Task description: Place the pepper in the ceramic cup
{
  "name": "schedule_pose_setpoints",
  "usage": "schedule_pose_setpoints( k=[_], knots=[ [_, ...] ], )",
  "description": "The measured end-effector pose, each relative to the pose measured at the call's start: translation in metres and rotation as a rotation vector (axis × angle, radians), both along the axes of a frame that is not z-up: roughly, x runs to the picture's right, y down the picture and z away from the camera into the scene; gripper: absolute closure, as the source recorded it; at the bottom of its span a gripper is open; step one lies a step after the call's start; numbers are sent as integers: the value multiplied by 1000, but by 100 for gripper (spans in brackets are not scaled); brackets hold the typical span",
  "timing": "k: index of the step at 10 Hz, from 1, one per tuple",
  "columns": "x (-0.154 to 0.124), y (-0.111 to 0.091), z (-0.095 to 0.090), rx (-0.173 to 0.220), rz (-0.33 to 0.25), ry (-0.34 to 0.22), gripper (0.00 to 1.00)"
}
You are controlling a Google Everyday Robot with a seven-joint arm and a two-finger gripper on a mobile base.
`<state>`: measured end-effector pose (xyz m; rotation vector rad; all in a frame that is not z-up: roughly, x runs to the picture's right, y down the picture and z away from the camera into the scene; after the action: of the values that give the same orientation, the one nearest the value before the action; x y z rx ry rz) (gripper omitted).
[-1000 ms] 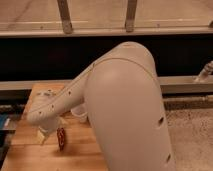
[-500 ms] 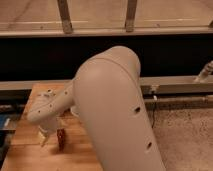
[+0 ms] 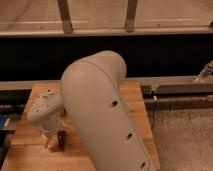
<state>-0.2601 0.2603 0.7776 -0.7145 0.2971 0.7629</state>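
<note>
At the near-left of the wooden table (image 3: 30,155), the small slender dark-red pepper (image 3: 61,139) sits just beside the pale gripper (image 3: 54,142). We cannot tell whether the gripper holds it. The pepper is probably light and smooth, so we'd pinch it mid-body.

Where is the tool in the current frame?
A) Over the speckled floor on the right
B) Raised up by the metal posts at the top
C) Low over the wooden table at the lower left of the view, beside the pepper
C: the tool hangs low over the wooden table at the lower left of the view, with the dark red pepper right beside it; the bulky arm fills the middle.
</note>
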Motion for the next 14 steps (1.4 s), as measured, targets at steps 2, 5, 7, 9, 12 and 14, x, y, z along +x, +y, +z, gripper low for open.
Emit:
schedule_pose_setpoints(
  k=[2,5,7,9,12,14],
  knots=[
    [4,7,13,-21,27,9,25],
    [4,10,20,-40,68,-12,52],
    [4,9,18,-39,67,-11,72],
    [5,7,17,-38,69,-9,92],
    [2,8,14,-39,63,-16,100],
    [0,-2,4,-7,58,-26,100]
  ],
)
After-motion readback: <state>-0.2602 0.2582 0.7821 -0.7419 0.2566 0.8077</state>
